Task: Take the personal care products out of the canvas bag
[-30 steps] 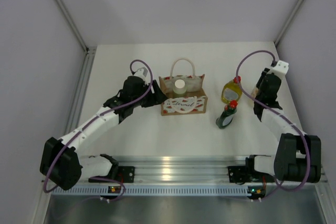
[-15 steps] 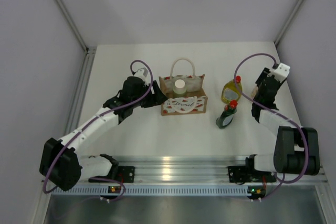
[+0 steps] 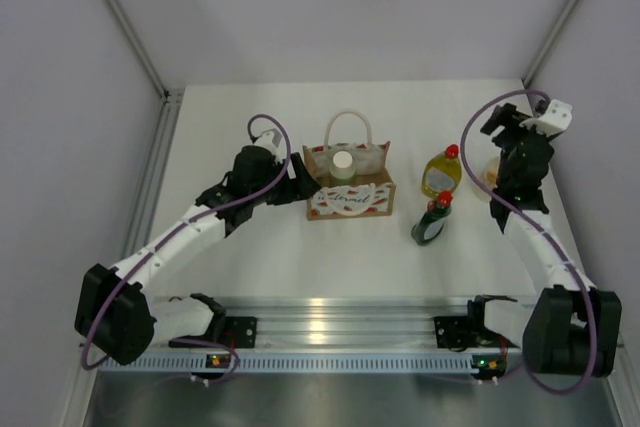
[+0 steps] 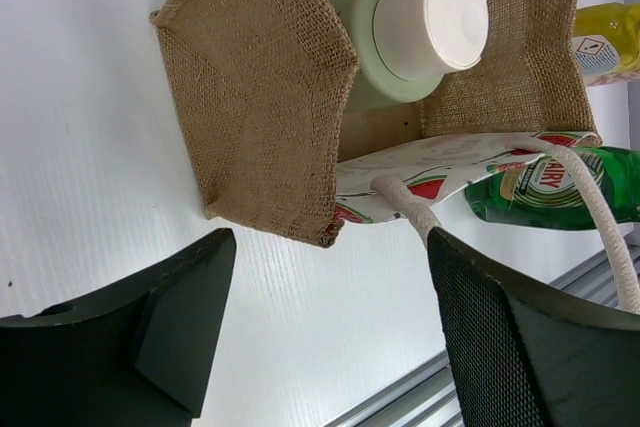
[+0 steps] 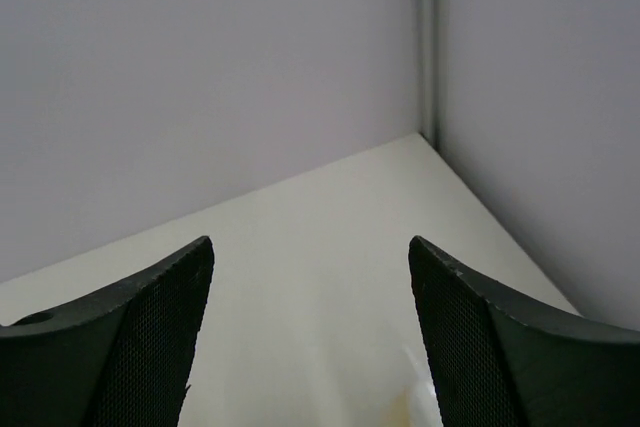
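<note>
The canvas bag [image 3: 350, 197] stands mid-table, and the pale green bottle with a white cap [image 3: 343, 162] [image 4: 425, 22] is upright inside it. My left gripper [image 3: 299, 180] [image 4: 330, 267] is open at the bag's left end, nothing between its jaws; a cream handle [image 4: 415, 212] runs close to its right finger. Right of the bag stand the yellow-green bottle [image 3: 440, 174] [image 4: 610, 37] and the dark green bottle [image 3: 432, 223] [image 4: 560, 187], both red-capped. My right gripper [image 3: 502, 123] [image 5: 310, 257] is open and empty, raised at the far right. A peach patch [image 3: 491, 176] shows beside its arm.
Grey walls enclose the table on the left, back and right; the right wall is close to my right arm. A metal rail [image 3: 340, 322] runs along the near edge. The right wrist view shows the table's back right corner [image 5: 425, 137].
My right gripper has gone from partly open to wide open and has lifted up and back toward the right wall. My left gripper's jaws have spread wider; its arm has stayed in place.
</note>
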Action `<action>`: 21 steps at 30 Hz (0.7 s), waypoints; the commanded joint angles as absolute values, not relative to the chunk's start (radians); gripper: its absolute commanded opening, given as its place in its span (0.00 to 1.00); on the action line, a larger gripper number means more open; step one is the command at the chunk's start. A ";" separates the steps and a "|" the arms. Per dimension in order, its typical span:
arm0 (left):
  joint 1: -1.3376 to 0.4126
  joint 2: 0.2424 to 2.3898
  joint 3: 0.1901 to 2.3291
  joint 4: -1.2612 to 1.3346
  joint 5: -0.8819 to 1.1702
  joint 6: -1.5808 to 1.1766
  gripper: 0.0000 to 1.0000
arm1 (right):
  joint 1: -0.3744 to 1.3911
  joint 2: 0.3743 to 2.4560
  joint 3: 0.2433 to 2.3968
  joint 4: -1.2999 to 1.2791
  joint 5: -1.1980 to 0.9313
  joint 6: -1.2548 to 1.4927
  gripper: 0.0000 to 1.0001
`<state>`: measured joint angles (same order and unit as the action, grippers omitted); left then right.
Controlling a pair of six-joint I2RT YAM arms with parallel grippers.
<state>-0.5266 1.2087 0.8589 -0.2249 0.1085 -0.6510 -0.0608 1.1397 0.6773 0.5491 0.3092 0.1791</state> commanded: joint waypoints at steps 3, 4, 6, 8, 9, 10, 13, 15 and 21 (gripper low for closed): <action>-0.531 1.207 0.868 -0.186 0.077 -0.630 0.82 | 0.111 1.072 0.834 0.445 -0.142 0.192 0.77; -0.531 1.213 0.871 -0.186 0.072 -0.627 0.81 | 0.164 1.081 0.856 0.408 -0.165 0.163 0.76; -0.529 1.230 0.874 -0.184 0.072 -0.629 0.81 | 0.327 1.120 0.950 0.241 -0.170 0.069 0.77; -0.531 1.235 0.874 -0.184 0.077 -0.632 0.81 | 0.420 1.212 1.014 0.128 -0.140 0.034 0.78; -0.531 1.239 0.874 -0.184 0.078 -0.634 0.81 | 0.504 1.244 1.072 0.074 -0.112 0.026 0.78; -0.529 1.241 0.873 -0.184 0.078 -0.634 0.81 | 0.538 1.305 1.097 0.001 -0.036 0.028 0.80; -0.531 1.239 0.862 -0.186 0.074 -0.630 0.81 | 0.638 1.416 1.192 -0.131 0.049 0.046 0.81; -0.529 1.239 0.856 -0.186 0.069 -0.630 0.81 | 0.672 1.463 1.261 -0.185 0.095 0.051 0.82; -0.531 1.230 0.844 -0.186 0.064 -0.630 0.81 | 0.715 1.630 1.379 -0.307 0.123 0.061 0.83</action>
